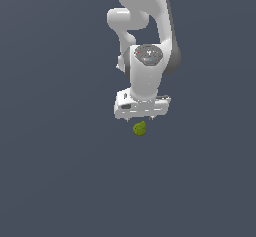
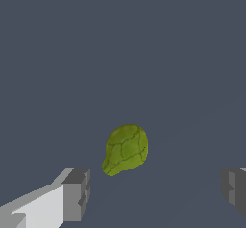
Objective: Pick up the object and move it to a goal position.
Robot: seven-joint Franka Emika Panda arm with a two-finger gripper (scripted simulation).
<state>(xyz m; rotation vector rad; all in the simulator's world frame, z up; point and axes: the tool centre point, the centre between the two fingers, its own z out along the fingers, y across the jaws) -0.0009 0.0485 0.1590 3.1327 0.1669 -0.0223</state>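
The object (image 1: pixel 140 128) is a small olive-green roundish lump lying on the dark grey floor, just in front of the white arm's hand in the exterior view. In the wrist view the object (image 2: pixel 126 148) shows faint dark veins and lies between and ahead of the two grey fingertips (image 2: pixel 77 194). The gripper (image 2: pixel 156 193) is open wide and holds nothing; the lump is not touched by either finger. In the exterior view the gripper (image 1: pixel 142 117) hangs directly above the lump, and its fingers are mostly hidden under the white hand.
The flat dark grey floor (image 1: pixel 60 171) stretches all around the object. The white arm (image 1: pixel 145 21) rises behind the hand. Nothing else shows in either view.
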